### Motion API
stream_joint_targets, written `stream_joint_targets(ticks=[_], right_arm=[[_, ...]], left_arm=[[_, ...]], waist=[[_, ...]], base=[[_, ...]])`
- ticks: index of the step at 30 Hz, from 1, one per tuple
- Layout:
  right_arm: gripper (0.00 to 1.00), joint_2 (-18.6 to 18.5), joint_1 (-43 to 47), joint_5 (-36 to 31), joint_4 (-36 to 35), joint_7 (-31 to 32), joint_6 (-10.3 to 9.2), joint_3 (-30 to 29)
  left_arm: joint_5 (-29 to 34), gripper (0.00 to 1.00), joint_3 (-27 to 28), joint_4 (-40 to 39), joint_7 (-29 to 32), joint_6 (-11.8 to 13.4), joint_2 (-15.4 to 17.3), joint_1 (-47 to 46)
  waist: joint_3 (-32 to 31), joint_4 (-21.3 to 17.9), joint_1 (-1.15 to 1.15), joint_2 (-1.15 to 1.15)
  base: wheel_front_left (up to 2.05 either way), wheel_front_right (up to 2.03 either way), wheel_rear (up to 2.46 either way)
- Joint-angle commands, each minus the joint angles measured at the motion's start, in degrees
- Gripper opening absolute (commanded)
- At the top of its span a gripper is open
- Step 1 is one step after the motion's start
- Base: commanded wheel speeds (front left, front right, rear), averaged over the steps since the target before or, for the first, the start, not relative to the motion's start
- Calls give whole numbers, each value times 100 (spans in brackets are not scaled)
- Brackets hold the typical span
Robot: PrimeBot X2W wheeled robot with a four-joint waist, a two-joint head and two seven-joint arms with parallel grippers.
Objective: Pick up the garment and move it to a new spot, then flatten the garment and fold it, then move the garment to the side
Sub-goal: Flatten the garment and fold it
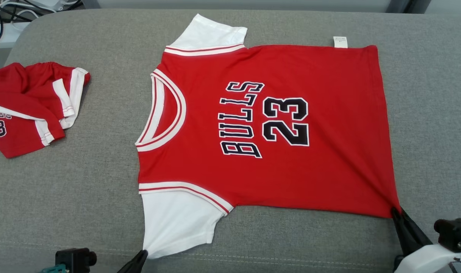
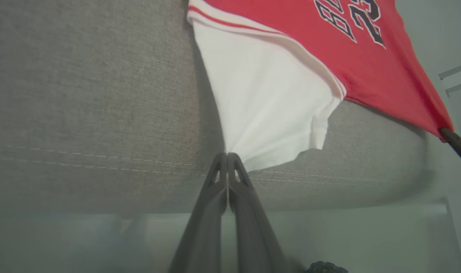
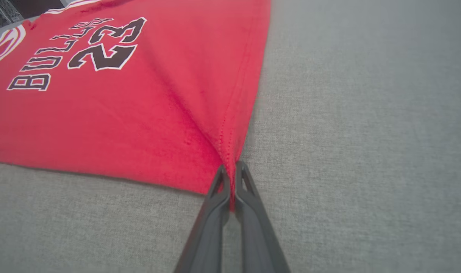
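- While it lies spread face up on the grey fabric cushion, the red jersey has its neckline toward the robot's left and its hem toward the right. The "BULLS 23" lettering therefore reads sideways in the head view.
- It sits about mid-cushion, its body mostly flat, with creases running toward the near right corner.
- The left gripper is closed, its two dark fingers pressed together on the tip of the near white sleeve. This is close to the cushion's near edge, just above the stitched seam line.
- That sleeve is drawn to a point where the fingertips pinch it.
- The right gripper is closed as well, clamped on the near hem corner of the red body. A sliver of red cloth shows between its fingertips, and folds fan out from the grip.
- The far white sleeve lies flat on the cushion's far side.
- A small white care label sticks out past the jersey's far edge, near the hem.
- A second red garment with white trim lies crumpled on the cushion, well to the left of the jersey and apart from it.
- Dark cables lie beyond the cushion's far left corner.
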Motion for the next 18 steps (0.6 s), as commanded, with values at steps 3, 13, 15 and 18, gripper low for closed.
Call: stream_joint_targets(ticks=[3, 13, 15, 18], right_arm=[[0, -41, 343, -27, -523, 197, 22, -116], [0, -33, 417, 493, -1488, 1378, 22, -371], [0, -136, 112, 671, -1515, 1658, 22, -325], [0, -292, -395, 876, -1460, 2051, 22, -231]], left_arm=[[-75, 0, 300, -476, 59, 151, 178, 150], [-361, 0, 796, -1865, 314, 194, 642, 61], [-437, 0, 914, -1960, 426, 142, 787, -283], [-578, 0, 1017, -1896, 655, 55, 986, -922]], waist=[[28, 20, 0, 0], [262, -103, 0, 0], [335, -127, 0, 0], [456, -179, 0, 0]], base=[[0, 0, 0], [0, 0, 0], [0, 0, 0], [0, 0, 0]])
